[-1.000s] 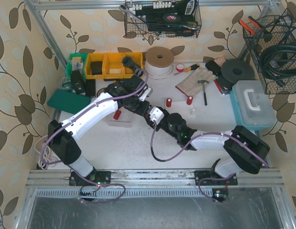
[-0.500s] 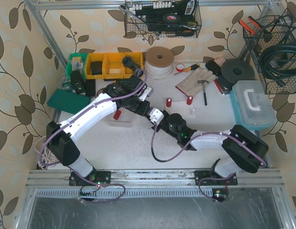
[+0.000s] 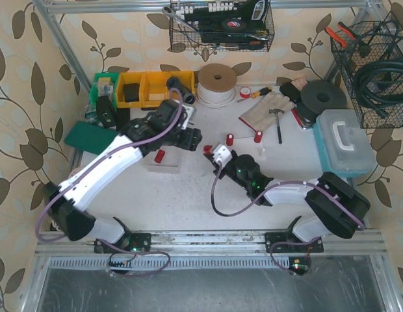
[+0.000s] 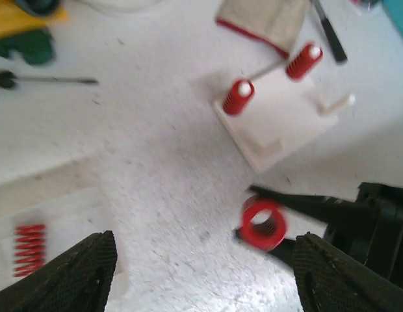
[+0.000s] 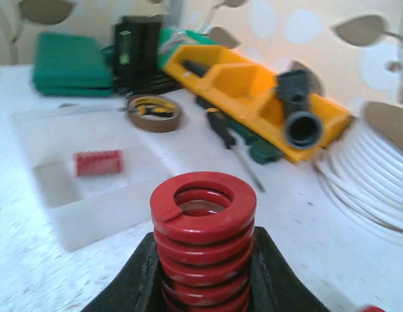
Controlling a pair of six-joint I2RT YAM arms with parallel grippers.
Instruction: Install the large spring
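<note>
White speckled tabletop [image 3: 182,188], leaf-print wallpaper [image 3: 19,97], wire baskets [image 3: 374,71], red spring [image 5: 203,227]

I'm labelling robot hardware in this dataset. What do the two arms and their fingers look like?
Both the left arm and right arm have white shells over the long links, with black joints and wrists. A purple cable loops loosely along each. The fingers are black, wedge-shaped and finely textured.

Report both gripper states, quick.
Left gripper: open, holding nothing.
Right gripper: shut on the large red spring.
</note>
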